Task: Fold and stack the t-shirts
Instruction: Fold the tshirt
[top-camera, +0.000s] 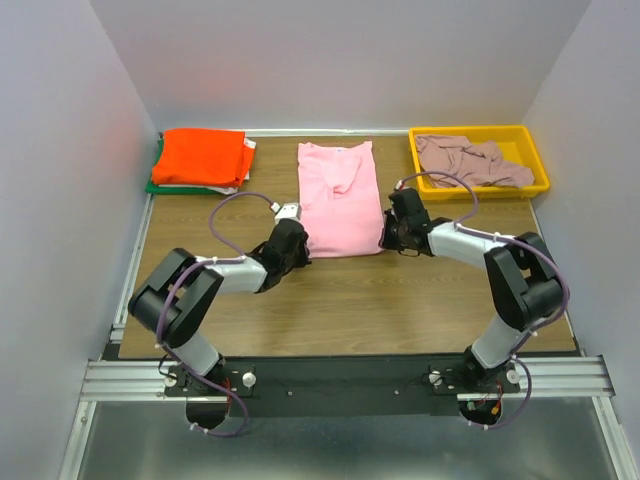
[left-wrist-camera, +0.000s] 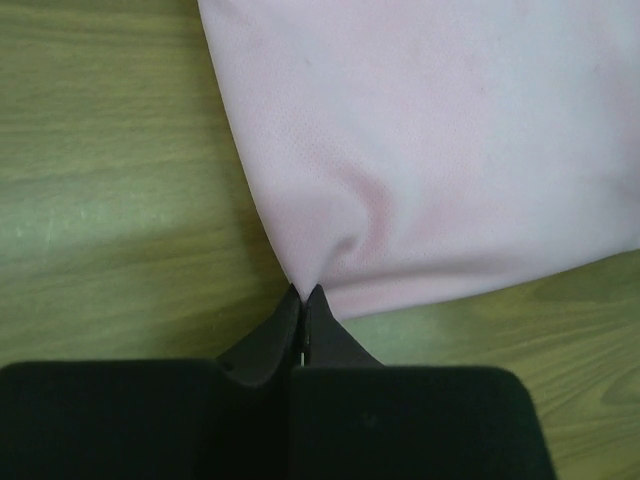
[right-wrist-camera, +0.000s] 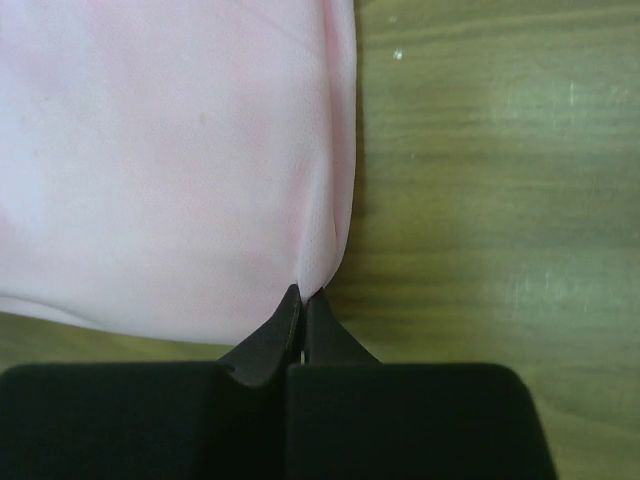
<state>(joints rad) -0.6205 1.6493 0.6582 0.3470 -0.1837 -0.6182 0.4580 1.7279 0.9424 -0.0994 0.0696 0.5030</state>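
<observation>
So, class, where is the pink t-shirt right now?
Overhead view: the pink t-shirt lies in the middle, between the orange shirt stack at left and the yellow tray at right.

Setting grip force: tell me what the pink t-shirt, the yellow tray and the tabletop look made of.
The pink t-shirt: soft matte knit cloth; fine mesh texture shows up close and it puckers at the pinched corners. The yellow tray: probably moulded plastic, smooth, even colour, rigid straight walls. The tabletop: wood-grain pattern, slight sheen; laminate or veneer, cannot tell which.
</observation>
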